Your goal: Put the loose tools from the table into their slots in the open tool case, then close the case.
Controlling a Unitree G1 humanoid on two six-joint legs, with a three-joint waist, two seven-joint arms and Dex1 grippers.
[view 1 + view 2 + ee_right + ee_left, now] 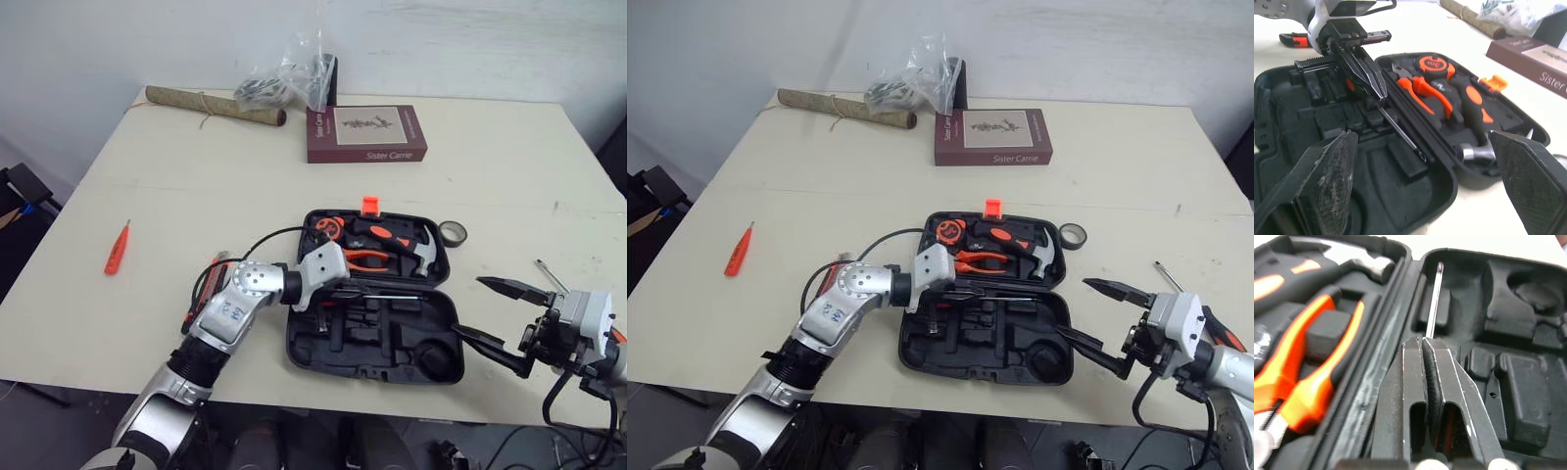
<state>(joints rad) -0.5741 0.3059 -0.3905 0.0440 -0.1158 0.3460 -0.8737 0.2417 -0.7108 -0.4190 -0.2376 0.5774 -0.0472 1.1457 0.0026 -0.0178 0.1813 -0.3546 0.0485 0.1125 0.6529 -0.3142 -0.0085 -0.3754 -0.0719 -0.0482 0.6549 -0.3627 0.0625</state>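
The black tool case [297, 343] lies open at the table's near middle. Its far half holds a tape measure [328, 228], orange pliers [367, 258] and a hammer [411, 247]. My left gripper [1423, 340] hangs over the near half by the hinge, shut on a screwdriver. The screwdriver's thin shaft [384, 295] points right, low over the moulded slots. To the right of the case my right gripper [469, 305] is open and holds nothing. On the table lie a small red screwdriver [117, 247] far left, a black-and-orange tool [201, 294] beside my left arm, and another screwdriver [551, 275] by my right gripper.
A roll of tape [452, 233] lies just right of the case's far corner. At the back of the table are a maroon book [365, 134], a brown paper roll [216, 105] and a clear plastic bag [289, 78]. The near table edge runs close under the case.
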